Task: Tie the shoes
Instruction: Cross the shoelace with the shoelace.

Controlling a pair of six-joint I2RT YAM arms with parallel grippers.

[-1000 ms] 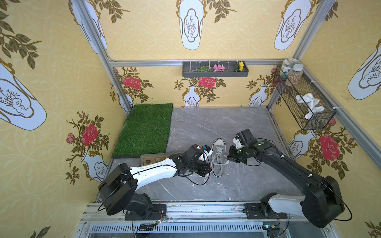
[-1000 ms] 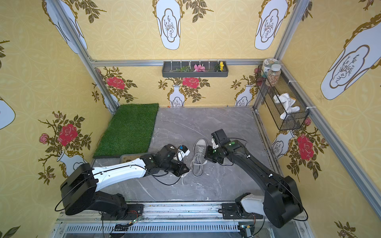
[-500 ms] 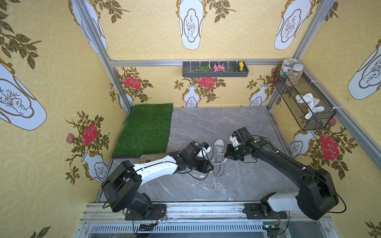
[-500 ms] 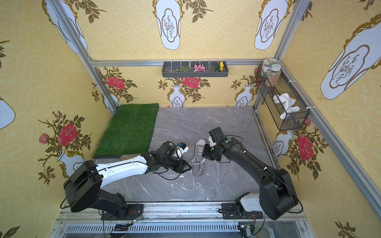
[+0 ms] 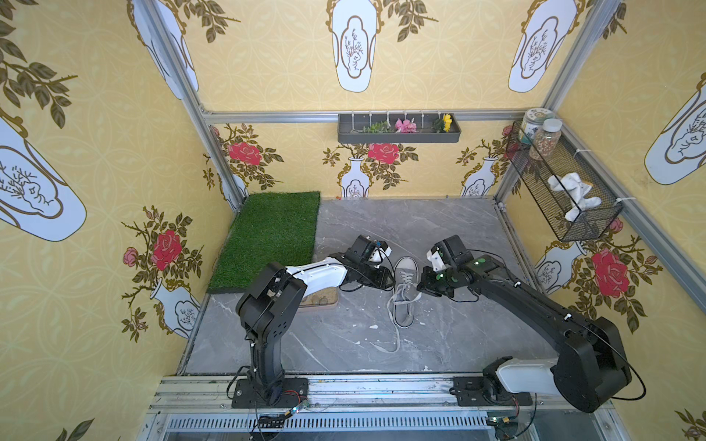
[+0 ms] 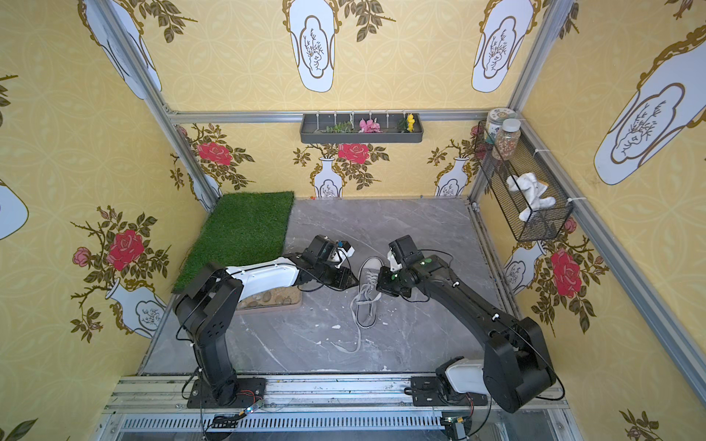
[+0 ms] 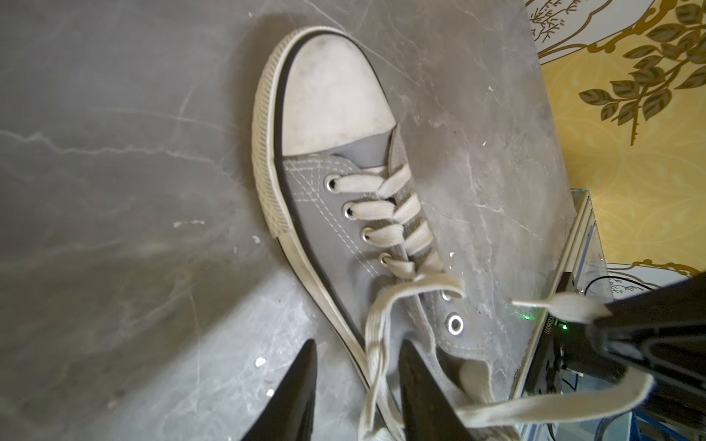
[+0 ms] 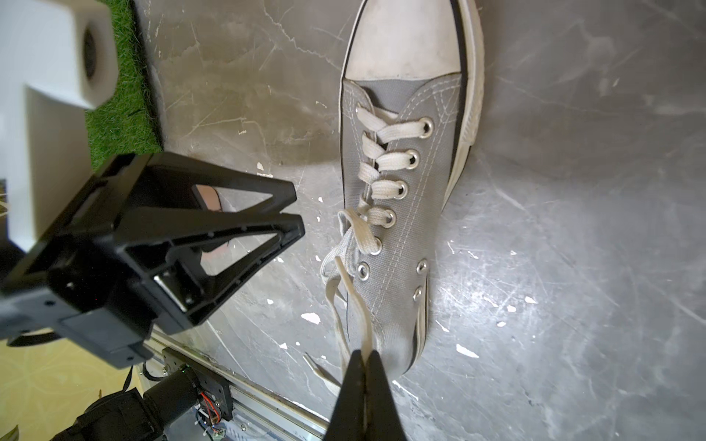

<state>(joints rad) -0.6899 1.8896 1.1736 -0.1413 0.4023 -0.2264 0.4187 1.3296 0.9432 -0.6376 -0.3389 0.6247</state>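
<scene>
Lying between both jaws: sneaker (image 5: 404,296)

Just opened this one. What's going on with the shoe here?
Two robot arms are working on a grey sneaker lying on the marble floor, with its laces undone. The right claw is shut on one lace. The left claw is open beside the shoe, and another lace strand lies on the shoe beyond its jaws, ungripped. No knot or bow shows yet.

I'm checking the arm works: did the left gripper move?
Yes. The left gripper moved away from the front rail, going farther back toward the grass mat.
</scene>
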